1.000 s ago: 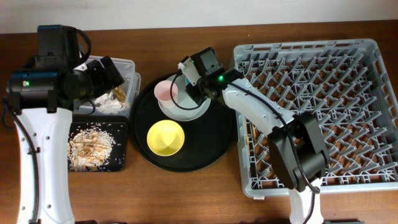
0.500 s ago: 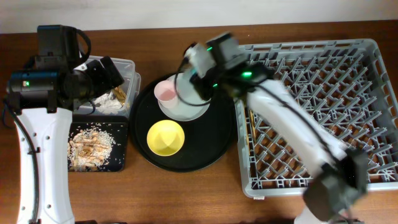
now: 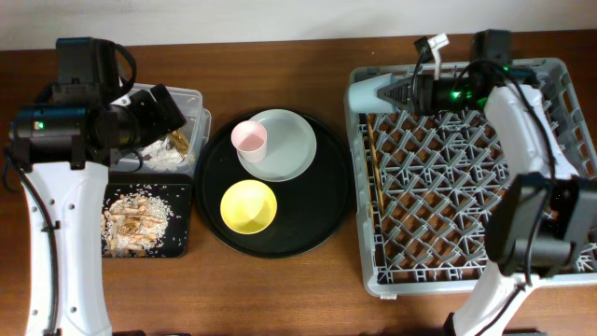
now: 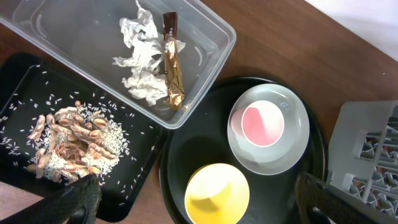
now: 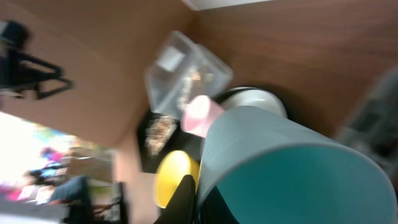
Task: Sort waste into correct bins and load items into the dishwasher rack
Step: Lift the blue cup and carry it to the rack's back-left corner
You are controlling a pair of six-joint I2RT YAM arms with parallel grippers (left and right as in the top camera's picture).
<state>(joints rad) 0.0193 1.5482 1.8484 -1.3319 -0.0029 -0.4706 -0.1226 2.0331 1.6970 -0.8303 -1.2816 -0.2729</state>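
Cup (image 3: 373, 93) sideways in right claw (image 3: 399, 93), long axis left-right.

Brown wooden table (image 3: 280, 289), white wall (image 3: 280, 19)

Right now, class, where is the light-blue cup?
In the overhead view the light-blue cup is held on its side by the right gripper above the far left corner of the dishwasher rack, just right of the round black tray.
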